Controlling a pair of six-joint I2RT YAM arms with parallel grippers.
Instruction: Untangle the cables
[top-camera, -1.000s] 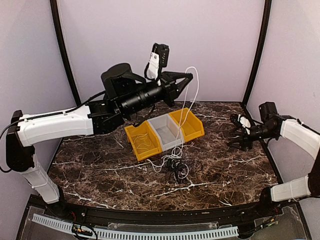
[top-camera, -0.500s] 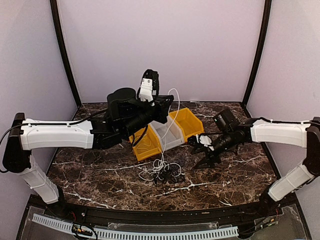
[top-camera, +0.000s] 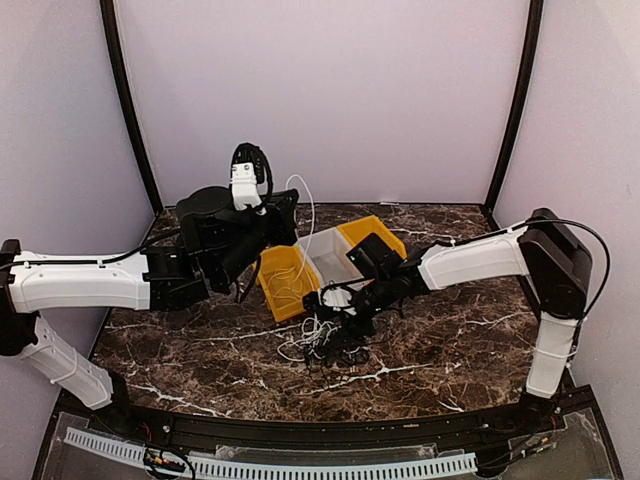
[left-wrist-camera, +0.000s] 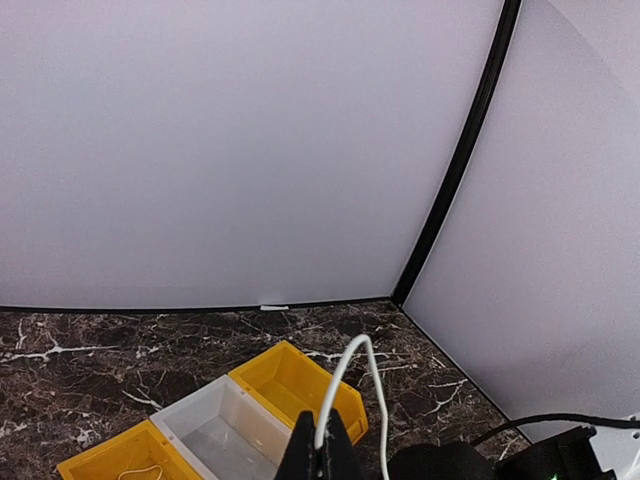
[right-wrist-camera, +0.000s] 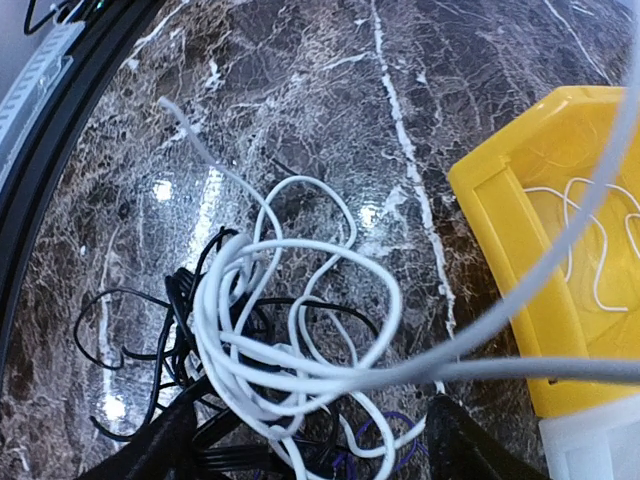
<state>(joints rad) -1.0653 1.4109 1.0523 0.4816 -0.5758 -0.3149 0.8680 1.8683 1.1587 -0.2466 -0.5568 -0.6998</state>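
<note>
Three bins (top-camera: 330, 258): yellow, white, yellow, side by side in a slanted row at the middle of the table (top-camera: 450, 340).
Left gripper (left-wrist-camera: 320, 455): fingers pressed together on the white cable (left-wrist-camera: 347, 372), held up in the air above the left end of the row.
White cable: arches up out of that pinch, then runs down past the front of the bins into the heap; it crosses the right wrist view as two blurred lines close to the lens.
Heap (top-camera: 325, 342): white loops piled over the black cables (right-wrist-camera: 183, 300), all tangled together on the table just in front of the bins.
Right gripper (right-wrist-camera: 300, 452): jaws spread wide, low over the heap, one finger on either side of its near part; nothing is clamped between them.
Left yellow bin (right-wrist-camera: 497, 225): a thin pale cord (right-wrist-camera: 585, 235) lies loosely coiled inside.
Right arm: stretched across the table from the right edge to the heap.
</note>
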